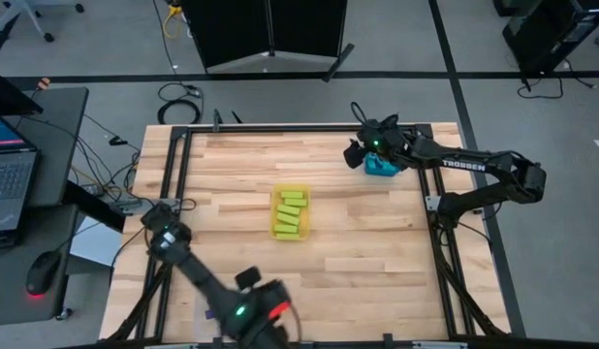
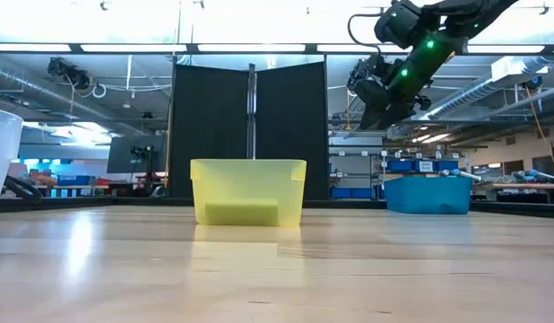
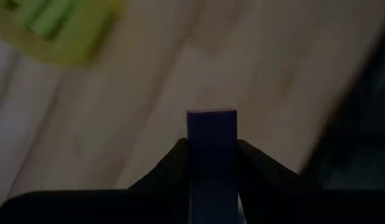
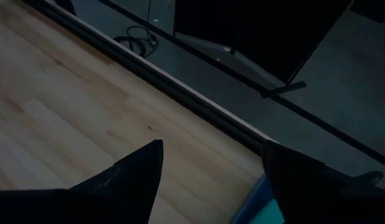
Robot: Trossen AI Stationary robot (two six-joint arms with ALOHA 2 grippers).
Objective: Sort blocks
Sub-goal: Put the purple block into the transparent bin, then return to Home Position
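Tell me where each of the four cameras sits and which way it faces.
High: overhead, looking straight down on the table; both arms show.
Low: at tabletop height, looking level at the yellow bin and blue bin; the right arm hangs above.
Left wrist: looks past the left claw, shut on a purple block.
Right wrist: looks past the open right claw at the table's far edge.
High, low and left wrist share the yellow bin.

Surface (image 1: 358, 242): bare wood over most of its spread, open to passage on every side of the centre. Obstacles: yellow bin (image 1: 291, 213) at mid-surface, loaded with yellow-green blocks (image 1: 292, 206); blue bin (image 1: 381, 166) at the far right edge, with the right claw (image 1: 361, 152), fingers spread, hanging over its left side. Near-left corner: taken up by the left arm (image 1: 198, 276).
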